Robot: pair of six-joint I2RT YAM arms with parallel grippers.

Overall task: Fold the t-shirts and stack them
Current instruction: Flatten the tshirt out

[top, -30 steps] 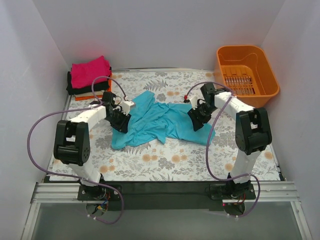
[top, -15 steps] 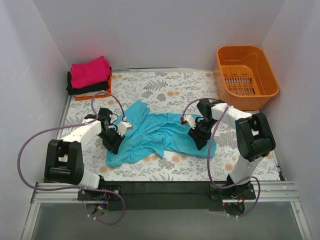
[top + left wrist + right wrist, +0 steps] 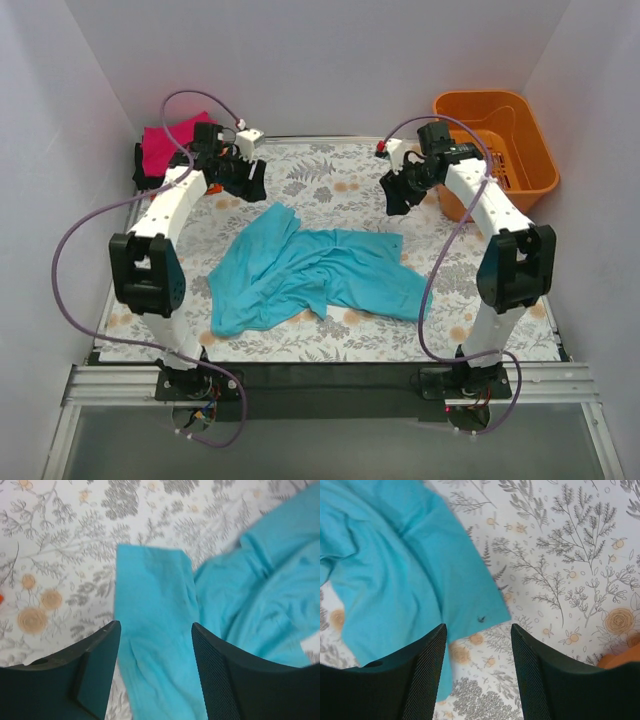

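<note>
The teal t-shirt [image 3: 310,275] lies rumpled and half spread on the flowered table, one sleeve pointing toward the back left. Held above its back left part, my left gripper [image 3: 247,178] is open; the left wrist view has teal cloth [image 3: 155,605] far below between the empty fingers [image 3: 90,675]. Above the shirt's back right corner hangs my right gripper [image 3: 397,190], also open and empty [image 3: 478,630], with a shirt corner [image 3: 420,580] beneath it. A folded magenta t-shirt [image 3: 165,143] lies on a black one [image 3: 143,168] at the back left.
An orange plastic basket [image 3: 540,165] stands at the back right, just behind the right arm. White walls close in the table on three sides. Purple cables loop from both arms.
Both grippers let go of the teal shirt and rose toward the back of the table. The shirt dropped and now lies flatter, nearer the front.
</note>
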